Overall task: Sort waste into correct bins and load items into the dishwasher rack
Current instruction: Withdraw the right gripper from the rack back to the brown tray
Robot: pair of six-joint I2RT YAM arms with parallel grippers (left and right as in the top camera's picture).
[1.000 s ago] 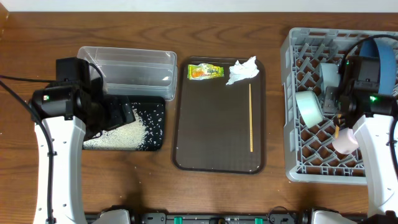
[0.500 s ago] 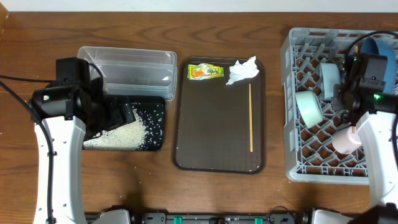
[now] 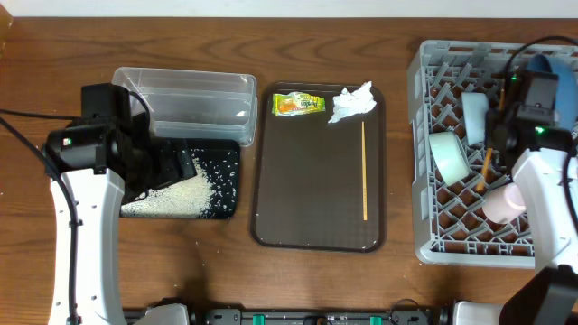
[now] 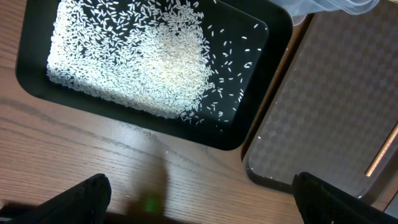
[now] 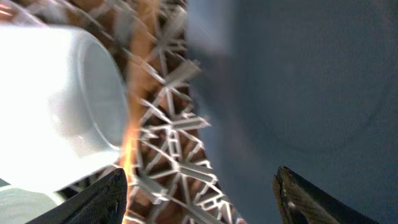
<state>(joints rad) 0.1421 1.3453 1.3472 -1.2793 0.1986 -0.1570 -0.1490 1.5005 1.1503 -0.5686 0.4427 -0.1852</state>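
Right gripper (image 5: 202, 199), jaws wide apart and empty, has withdrawn over the grey lattice plastic rack (image 3: 452, 238); thin wooden chopstick (image 3: 486, 170) left beside it, loaded.

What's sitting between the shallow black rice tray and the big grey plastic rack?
Overhead view: a dark brown serving tray holding a yellow-green wrapper, white tissue and wooden chopstick.

Left arm (image 3: 88, 221) at nine o'clock, white rounded link, black boxy wrist, thin black cable (image 3: 20, 125), small green light (image 3: 66, 142), right arm (image 3: 546, 203) at three o'clock alike, matte black fingertips (image 4: 87, 194) on both.
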